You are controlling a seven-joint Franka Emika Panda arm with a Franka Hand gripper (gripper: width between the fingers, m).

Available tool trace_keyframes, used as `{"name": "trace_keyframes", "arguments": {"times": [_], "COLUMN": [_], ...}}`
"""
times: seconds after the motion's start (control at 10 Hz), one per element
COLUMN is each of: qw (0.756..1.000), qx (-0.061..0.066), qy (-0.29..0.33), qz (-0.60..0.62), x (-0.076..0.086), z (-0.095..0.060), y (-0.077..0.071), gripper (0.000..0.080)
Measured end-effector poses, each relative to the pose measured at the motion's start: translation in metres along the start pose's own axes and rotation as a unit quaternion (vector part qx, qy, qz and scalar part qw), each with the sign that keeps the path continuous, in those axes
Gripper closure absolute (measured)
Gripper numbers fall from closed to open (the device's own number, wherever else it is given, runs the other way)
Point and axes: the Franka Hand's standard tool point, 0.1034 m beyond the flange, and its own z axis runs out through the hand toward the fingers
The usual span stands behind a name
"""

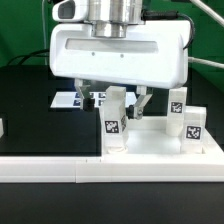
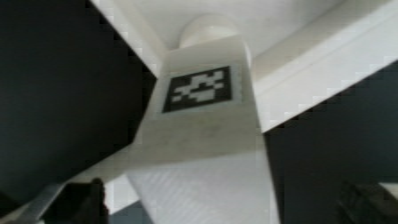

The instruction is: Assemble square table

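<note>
With the gripper spread fully open and gripping nothing, straddling the upright tagged leg that stands on the near corner of the table top, any sideways drift risks a finger clipping and toppling that leg.

Leg upright on tabletop; two legs exterior view's right.

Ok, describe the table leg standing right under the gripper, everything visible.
The leg is a white, plastic-looking block standing upright on the square table top, near the corner on the exterior view's left. A black-and-white tag sits on its facing side. The gripper hangs open above it, fingers either side of its upper end; whether they touch is unclear. The wrist view shows the leg between the fingertips.
</note>
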Motion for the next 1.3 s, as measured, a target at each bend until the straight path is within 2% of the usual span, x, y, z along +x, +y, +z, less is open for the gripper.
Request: {"name": "trace_keyframes", "arguments": {"times": [0.1,0.2,0.3,0.5,0.7,1.0,1.2,1.3], "qw": [1.000,0.999,0.997,0.996,0.996,0.997,0.999,0.998], "qx": [0.002,0.009,0.013,0.017,0.021,0.020,0.015,0.011], "qy": [-0.001,-0.006,-0.014,-0.024,-0.025,-0.026,-0.028,-0.029], "qz": [-0.017,-0.051,-0.074,-0.085,-0.086,-0.067,0.017,0.057], "x": [0.000,0.000,-0.005,-0.018,-0.016,-0.017,-0.016,-0.016], "z": [0.000,0.003,0.010,0.022,0.019,0.020,0.021,0.022], "y": [0.001,0.004,0.006,-0.003,-0.010,-0.009,-0.006,-0.002], "gripper": [0.0151,0.0151,0.0151,0.0151,0.0151,0.0165,0.0511,0.0521]}}
